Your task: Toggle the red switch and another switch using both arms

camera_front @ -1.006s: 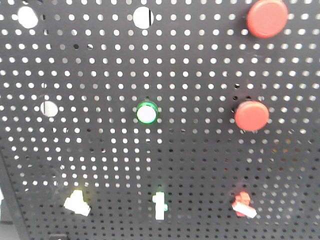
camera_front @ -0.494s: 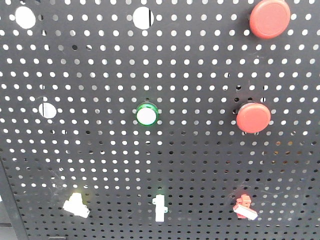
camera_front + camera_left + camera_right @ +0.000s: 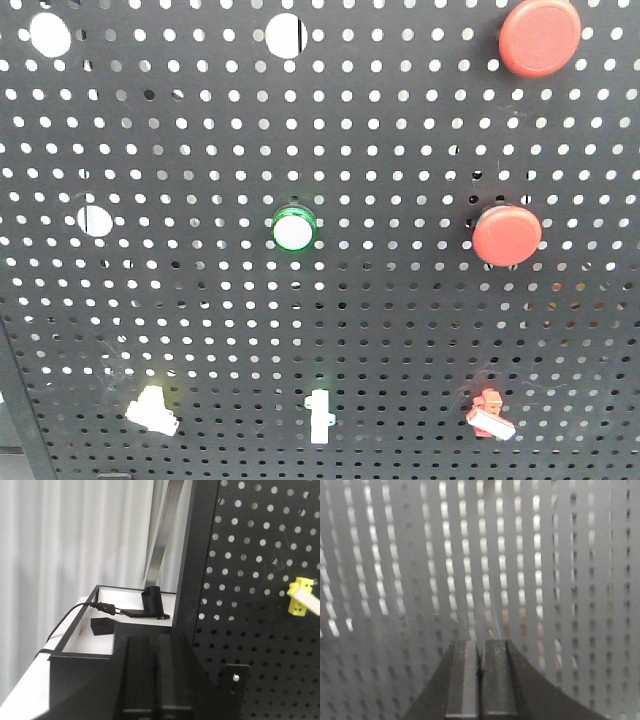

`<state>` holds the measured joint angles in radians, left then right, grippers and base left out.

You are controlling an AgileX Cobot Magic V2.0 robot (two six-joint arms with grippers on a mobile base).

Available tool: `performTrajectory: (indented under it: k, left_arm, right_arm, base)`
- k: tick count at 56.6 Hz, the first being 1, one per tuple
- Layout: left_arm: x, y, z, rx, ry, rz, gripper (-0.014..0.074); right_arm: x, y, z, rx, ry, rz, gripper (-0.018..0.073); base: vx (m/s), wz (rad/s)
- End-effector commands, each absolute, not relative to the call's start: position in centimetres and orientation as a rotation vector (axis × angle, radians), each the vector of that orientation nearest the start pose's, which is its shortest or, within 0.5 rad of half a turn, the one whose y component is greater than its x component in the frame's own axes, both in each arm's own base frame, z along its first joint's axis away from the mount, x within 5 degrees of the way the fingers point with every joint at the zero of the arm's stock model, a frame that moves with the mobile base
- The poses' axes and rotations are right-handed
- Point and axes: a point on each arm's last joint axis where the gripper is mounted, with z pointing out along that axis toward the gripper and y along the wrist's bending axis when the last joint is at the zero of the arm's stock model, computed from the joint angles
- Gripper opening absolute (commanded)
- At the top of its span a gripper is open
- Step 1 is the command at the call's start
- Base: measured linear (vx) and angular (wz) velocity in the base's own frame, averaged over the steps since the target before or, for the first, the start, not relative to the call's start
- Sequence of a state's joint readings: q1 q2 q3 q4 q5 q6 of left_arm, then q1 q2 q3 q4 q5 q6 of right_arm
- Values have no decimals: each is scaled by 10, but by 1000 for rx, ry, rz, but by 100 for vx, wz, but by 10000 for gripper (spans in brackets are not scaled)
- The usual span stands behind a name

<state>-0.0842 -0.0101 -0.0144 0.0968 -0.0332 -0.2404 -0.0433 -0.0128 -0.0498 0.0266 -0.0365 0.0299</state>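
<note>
Red switch (image 3: 490, 415) sits lower right on the pegboard (image 3: 200, 300) and the pale yellow switch (image 3: 152, 410) lower left; with the jaws of left gripper (image 3: 156, 641) and right gripper (image 3: 481, 646) pressed together, align each tip squarely against its lever before pushing.

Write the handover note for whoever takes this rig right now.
Left gripper: shut, empty, by the pegboard left edge. The pale yellow toggle switch is at the right of its view, untouched.
Right gripper: shut, empty, facing bare pegboard; no switch in its view.
Front view: pale yellow toggle switch bottom left, red toggle switch bottom right, both levers slanting down-right.
Done: no contact visible with either switch.
Left: bring the left gripper to the yellow lever and the right to the red, then flip both.
</note>
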Motion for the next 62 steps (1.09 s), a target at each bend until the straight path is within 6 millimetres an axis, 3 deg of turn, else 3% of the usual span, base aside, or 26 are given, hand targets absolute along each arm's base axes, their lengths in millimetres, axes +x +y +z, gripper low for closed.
performTrajectory:
  k: [1,11,19,29,39,51,62]
  left_arm:
    - [46,-4,264,-9,1338,-154,3]
    - [62,-4,319,33,1397,-78,3]
    - [84,-6,349,13,1425,-104,3]
    - [103,-9,356,12,1475,-134,3]
    - [120,-33,364,144,1467,-276,3]
    - [139,-74,351,391,1487,-386,3]
    - [153,-88,340,435,1528,-401,3]
  right_arm:
    - [38,-2,276,71,1291,15,-6]
    - [34,-1,321,49,1331,-12,-6]
    - [42,-1,337,60,1341,6,-6]
    - [50,-1,336,89,1375,50,-6]
    - [50,-1,336,100,1373,68,-6]
    - [50,-1,336,97,1374,64,-6]
    - [50,-1,336,98,1375,65,-6]
  base:
    - [0,0]
    - [0,0]
    - [0,0]
    - [0,0]
    - [0,0]
    - [0,0]
    - [0,0]
